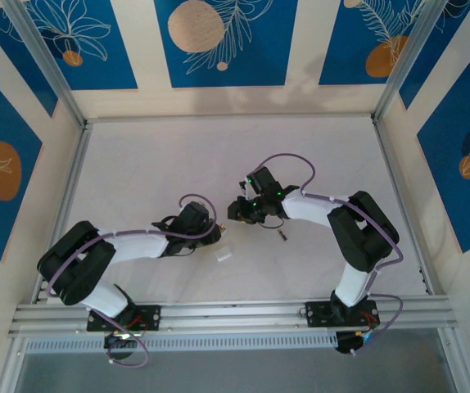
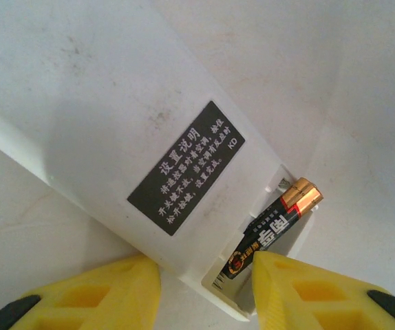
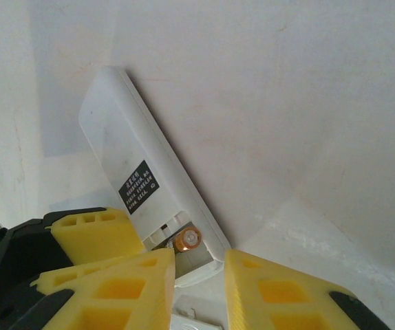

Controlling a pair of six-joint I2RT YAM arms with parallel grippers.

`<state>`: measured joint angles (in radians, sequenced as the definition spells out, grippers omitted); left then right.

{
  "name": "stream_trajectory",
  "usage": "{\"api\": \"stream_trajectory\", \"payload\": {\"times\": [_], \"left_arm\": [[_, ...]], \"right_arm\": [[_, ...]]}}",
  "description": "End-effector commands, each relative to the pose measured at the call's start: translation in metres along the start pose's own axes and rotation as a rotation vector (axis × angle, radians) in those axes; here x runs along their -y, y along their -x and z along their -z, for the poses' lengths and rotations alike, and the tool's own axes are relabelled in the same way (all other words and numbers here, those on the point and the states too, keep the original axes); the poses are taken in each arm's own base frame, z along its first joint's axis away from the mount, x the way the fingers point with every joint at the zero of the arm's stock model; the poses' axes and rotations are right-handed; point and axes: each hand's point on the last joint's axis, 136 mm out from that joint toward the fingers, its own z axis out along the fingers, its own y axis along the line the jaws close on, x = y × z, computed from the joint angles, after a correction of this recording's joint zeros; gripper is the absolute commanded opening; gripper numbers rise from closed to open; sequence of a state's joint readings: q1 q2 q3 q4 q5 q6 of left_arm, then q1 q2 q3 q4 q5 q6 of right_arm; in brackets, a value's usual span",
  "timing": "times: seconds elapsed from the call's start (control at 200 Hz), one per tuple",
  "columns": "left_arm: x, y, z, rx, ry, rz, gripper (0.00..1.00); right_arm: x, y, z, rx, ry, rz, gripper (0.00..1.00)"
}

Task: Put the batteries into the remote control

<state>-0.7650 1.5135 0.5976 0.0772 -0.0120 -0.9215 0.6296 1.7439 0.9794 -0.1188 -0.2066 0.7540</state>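
Observation:
The white remote control (image 2: 115,124) lies back side up with a black label and its battery bay open. One battery (image 2: 280,223), black with a gold end, sits tilted in that bay, the gold end raised. My left gripper (image 2: 206,265) straddles the bay corner with its jaws apart, the right fingertip (image 2: 270,265) resting on the battery. My right gripper (image 3: 199,265) is part open and empty near the bay end of the remote control (image 3: 129,144), where the battery's gold end (image 3: 187,239) shows. A second battery (image 1: 282,236) lies loose on the table, right of both grippers.
A small white squarish piece (image 1: 224,255) lies on the table just in front of the two grippers and shows below the remote (image 3: 194,322). The left gripper's yellow finger (image 3: 94,234) crowds the remote's left side. Metal frame rails (image 1: 219,311) bound the white table.

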Motion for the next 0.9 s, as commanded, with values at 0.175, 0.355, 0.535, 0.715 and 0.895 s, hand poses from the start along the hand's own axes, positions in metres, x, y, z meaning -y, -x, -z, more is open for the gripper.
{"api": "stream_trajectory", "payload": {"times": [0.175,0.355,0.535,0.715,0.895], "left_arm": [[-0.032,-0.031,-0.007,-0.084,0.114,-0.068,0.46],[-0.036,-0.03,-0.005,-0.072,0.132,-0.077,0.44],[-0.047,-0.031,-0.004,-0.064,0.176,-0.083,0.34],[-0.045,-0.025,-0.003,-0.042,0.178,-0.082,0.33],[-0.044,-0.027,-0.007,-0.053,0.172,-0.088,0.35]], "right_arm": [[-0.003,-0.002,0.005,0.002,0.015,-0.006,0.27],[-0.005,-0.003,0.005,0.003,0.019,-0.003,0.27],[-0.007,-0.004,0.006,0.003,0.02,0.003,0.27],[-0.007,-0.007,0.003,-0.004,0.018,0.006,0.27],[-0.01,-0.008,0.002,-0.009,0.024,0.015,0.27]]}}
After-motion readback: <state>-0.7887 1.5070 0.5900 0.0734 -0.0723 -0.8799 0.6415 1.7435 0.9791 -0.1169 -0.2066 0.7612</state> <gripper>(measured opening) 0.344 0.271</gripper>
